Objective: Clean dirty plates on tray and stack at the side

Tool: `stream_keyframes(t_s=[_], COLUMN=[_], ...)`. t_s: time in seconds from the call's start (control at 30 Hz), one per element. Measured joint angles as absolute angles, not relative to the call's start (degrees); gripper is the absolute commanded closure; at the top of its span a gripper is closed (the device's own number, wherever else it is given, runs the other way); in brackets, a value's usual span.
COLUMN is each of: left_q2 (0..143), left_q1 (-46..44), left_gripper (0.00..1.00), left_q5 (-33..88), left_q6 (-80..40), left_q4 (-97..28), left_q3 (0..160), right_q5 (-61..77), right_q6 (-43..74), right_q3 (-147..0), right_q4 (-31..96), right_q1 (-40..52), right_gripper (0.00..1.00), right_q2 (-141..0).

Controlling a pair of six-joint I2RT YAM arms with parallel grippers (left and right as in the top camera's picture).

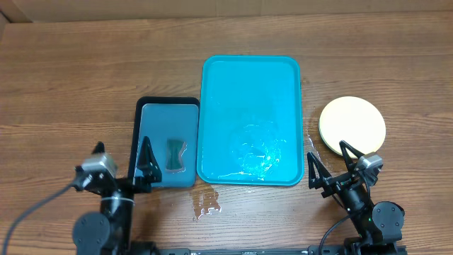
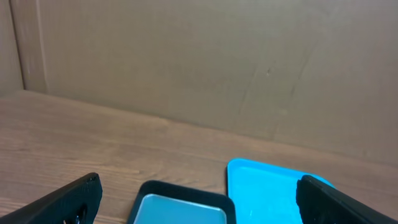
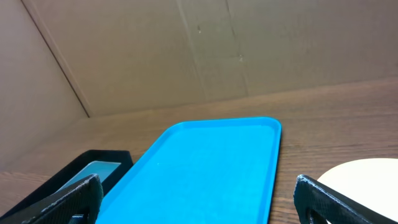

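The teal tray point(image 1: 212, 85) lies in the middle of the table with no plates on it, only a wet sheen near its front right. It also shows in the left wrist view point(image 2: 261, 180) and the right wrist view point(image 3: 205, 168). The light yellow-green plates point(image 1: 352, 125) sit stacked on the table right of the tray; an edge shows in the right wrist view point(image 3: 367, 177). My left gripper point(image 1: 147, 164) is open and empty over the front of the small tray. My right gripper point(image 1: 331, 166) is open and empty, just in front of the stack.
A black-rimmed blue-grey tray point(image 1: 157, 113) left of the teal tray holds a dark green sponge point(image 1: 175, 154). A small water puddle point(image 1: 205, 204) lies on the wood in front of the teal tray. A cardboard wall point(image 2: 199, 62) stands behind the table.
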State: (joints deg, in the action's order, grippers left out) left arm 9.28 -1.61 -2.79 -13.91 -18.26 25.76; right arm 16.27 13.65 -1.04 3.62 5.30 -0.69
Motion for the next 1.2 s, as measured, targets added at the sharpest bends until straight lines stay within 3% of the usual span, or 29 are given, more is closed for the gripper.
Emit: stream_keyframes(t_s=[0.17,0.57,1.2], left_q2=[1.6,0.9,0.8], left_q1=[-1.6,-1.6,-1.6], left_gripper=[0.0,0.0,0.0], left_q5=[-2.2,-0.7,0.7], left_q6=[-13.4,-13.3,-13.6], left_q4=[-14.3,-1.2,-4.3], left_q3=[17.6,3.3,0.5], right_q5=[16.3,16.3,16.3], right_q6=[13.6,13.6,13.6], right_q3=[-1.0,-1.0,-1.0], right_q4=[3.6,3.7,3.6], right_q1=[5.3,5.3,5.3], right_gripper=[0.0,0.0,0.0], right_q2=[-0.7,-0.7,-0.7])
